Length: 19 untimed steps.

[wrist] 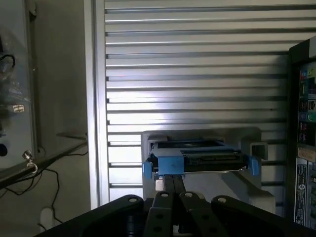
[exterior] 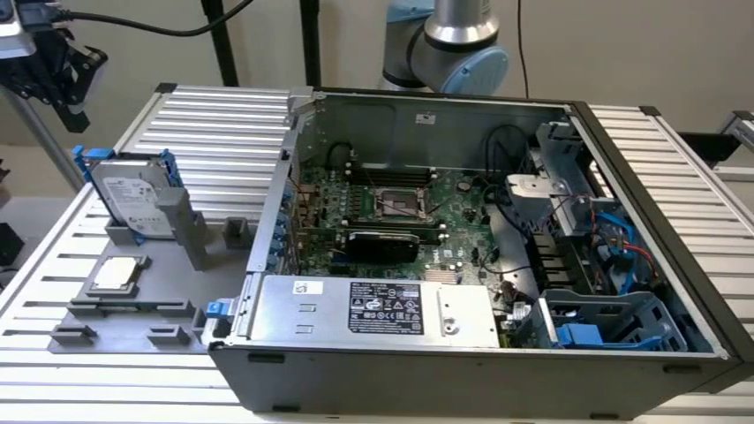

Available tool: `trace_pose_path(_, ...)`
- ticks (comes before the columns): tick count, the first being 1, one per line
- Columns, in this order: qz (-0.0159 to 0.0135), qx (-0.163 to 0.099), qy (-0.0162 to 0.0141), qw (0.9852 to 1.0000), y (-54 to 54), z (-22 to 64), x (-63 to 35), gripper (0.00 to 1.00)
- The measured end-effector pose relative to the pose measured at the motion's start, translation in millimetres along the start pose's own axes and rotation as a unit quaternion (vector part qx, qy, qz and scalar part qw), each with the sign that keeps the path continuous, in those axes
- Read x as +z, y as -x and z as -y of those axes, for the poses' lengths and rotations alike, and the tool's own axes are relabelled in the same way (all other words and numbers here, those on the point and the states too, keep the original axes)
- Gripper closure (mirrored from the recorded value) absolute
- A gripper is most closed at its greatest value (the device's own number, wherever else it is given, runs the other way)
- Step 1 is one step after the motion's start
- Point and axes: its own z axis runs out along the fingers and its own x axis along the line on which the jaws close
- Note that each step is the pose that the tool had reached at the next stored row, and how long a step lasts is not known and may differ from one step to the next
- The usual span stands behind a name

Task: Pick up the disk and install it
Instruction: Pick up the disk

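Hovering above the hard drive, your gripper [exterior: 76, 120] is positioned over the exterior view's left side of the slatted metal table [exterior: 215, 128]. Your tool is in a narrow state: in the wrist view, the two black fingertips [wrist: 168, 183] lie side by side with no visible gap. The exterior view shows the gripper apart from the drive, with nothing held.

The hard drive [exterior: 133, 196] stands upright, slightly tilted, in the grey fixture [exterior: 154, 329], at the end farther from the exterior camera. Its white printed label [exterior: 132, 189] is visible, and its bright blue carrier [exterior: 99, 154] projects at the upper corners. In the wrist view, you see the carrier's edge, with the fingertips overlapping its blue latch area in the picture.

On the same fixture, a square silver chip [exterior: 116, 273] sits in a small seat, between the drive and the fixture's near edge. To the exterior view's right of the fixture, the open computer chassis [exterior: 472, 382] rests on the table with its mainboard exposed. At its near right corner in that view, you find a blue-grey drive cage [exterior: 613, 311] with a bright blue latch [exterior: 580, 335].
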Motion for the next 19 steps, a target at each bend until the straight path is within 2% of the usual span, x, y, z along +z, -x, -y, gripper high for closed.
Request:
trace_pose_path(4,0.0,0.0,0.0,1.0,1.0,0.0,-0.1,1.0)
trace_pose_path(7,0.0,-0.004,0.0004,1.0,5.9,-0.2,-0.1,1.0)
trace_pose_path(11,-0.0002,-0.029,0.0006,0.9996,7.2,-0.2,0.2,1.0)
trace_pose_path(15,-0.0005,-0.065,0.0004,0.9979,7.4,-0.2,0.7,1.0)
trace_pose_path(19,-0.0007,-0.102,0.0002,0.9948,7.3,-0.2,1.1,1.0)
